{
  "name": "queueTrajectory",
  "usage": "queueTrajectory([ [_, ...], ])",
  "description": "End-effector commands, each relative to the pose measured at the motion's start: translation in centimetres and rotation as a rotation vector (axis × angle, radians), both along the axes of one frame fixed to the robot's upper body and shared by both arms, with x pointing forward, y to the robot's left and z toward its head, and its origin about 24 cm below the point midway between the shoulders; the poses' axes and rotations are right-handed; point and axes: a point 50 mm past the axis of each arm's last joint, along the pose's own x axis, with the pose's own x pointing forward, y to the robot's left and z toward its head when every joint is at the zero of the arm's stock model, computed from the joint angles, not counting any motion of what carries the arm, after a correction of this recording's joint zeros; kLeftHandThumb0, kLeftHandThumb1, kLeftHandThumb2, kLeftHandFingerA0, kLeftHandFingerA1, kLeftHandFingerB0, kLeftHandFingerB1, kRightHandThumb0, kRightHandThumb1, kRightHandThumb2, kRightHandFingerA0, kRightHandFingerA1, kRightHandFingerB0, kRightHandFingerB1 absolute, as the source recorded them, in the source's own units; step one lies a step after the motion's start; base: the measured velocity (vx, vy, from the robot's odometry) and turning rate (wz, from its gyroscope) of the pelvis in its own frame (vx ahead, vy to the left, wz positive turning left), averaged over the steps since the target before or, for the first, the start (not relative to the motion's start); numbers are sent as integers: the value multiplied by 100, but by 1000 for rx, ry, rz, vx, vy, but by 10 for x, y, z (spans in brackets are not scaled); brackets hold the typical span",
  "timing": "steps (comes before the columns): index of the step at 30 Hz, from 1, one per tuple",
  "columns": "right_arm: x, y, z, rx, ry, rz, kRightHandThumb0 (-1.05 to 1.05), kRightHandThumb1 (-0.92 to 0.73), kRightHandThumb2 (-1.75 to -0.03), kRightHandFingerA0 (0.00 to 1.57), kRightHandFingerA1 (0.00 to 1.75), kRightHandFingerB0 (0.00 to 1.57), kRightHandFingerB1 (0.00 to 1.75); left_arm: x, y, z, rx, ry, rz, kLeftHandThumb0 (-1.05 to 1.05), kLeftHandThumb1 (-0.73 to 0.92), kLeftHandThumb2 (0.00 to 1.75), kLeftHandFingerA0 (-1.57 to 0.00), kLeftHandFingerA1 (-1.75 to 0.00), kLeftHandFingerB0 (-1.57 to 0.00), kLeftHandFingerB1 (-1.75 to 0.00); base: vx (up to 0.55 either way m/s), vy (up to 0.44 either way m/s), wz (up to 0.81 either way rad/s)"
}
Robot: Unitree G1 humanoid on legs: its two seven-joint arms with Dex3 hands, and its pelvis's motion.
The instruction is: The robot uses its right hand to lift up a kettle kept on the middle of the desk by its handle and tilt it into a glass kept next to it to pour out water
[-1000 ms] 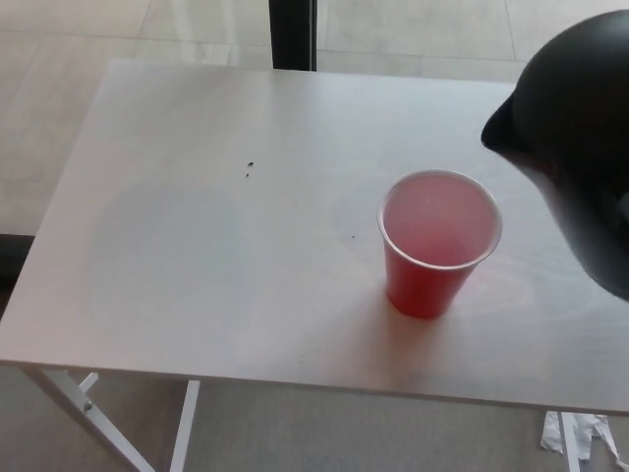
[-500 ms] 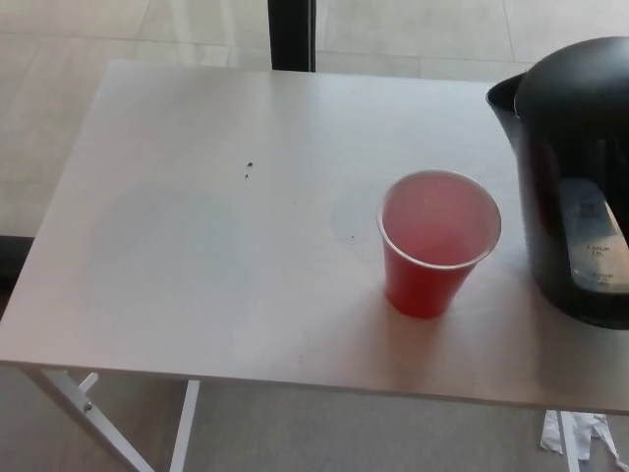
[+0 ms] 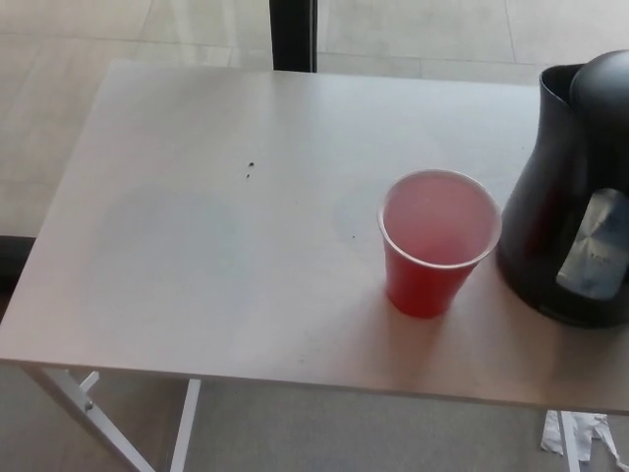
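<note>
A pale tiled floor lay behind the white counter (image 3: 197, 246). The black kettle (image 3: 570, 197) stood upright on the counter at its right edge, just beside the red cup (image 3: 438, 241). Neither robot hand showed, so their state could not be told. The pour looked finished, though water in the cup was unclear.

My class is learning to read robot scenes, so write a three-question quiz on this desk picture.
1. True or false: the black kettle stands upright on the white desk.
2. On which side of the kettle, in the picture, does the red plastic cup stand?
A. left
B. right
C. behind
3. Fill in: no robot ____ shows in this view.

Key: 1 true; 2 A; 3 hand.
</note>
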Motion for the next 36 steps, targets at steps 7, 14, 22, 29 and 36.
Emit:
queueTrajectory([
  [7, -18, -1, -34, 119, -119, 197, -14, -44, -133, 99, 175, 84, 168, -5, 3, 1, 16, -7, 26, -79, 86, 65, -52, -56, -36, -52, 0, 0, 0],
  [14, -22, 5, -42, 113, -95, 258, -14, -44, -133, 97, 175, 81, 167, -8, 3, 0, 14, 3, 26, -79, 86, 65, -50, -55, -34, -51, 0, 0, 0],
  [22, -16, 8, -45, 42, -20, 364, -26, -65, -82, 92, 154, 84, 88, -8, 3, 0, 32, 15, 10, -81, 87, 65, -51, -55, -35, -51, 0, 0, 0],
  [29, -22, 9, -43, -48, 117, 522, -80, -41, -73, 0, 0, 0, 3, -11, 3, -1, 12, 3, 28, -85, 72, 109, -49, -65, -33, -60, 0, 0, 0],
  [36, -25, 8, -36, -101, 57, 472, -89, -46, -73, 0, 0, 0, 0, -13, 3, -1, 27, 11, 20, -79, 87, 66, -51, -57, -35, -52, 0, 0, 0],
])
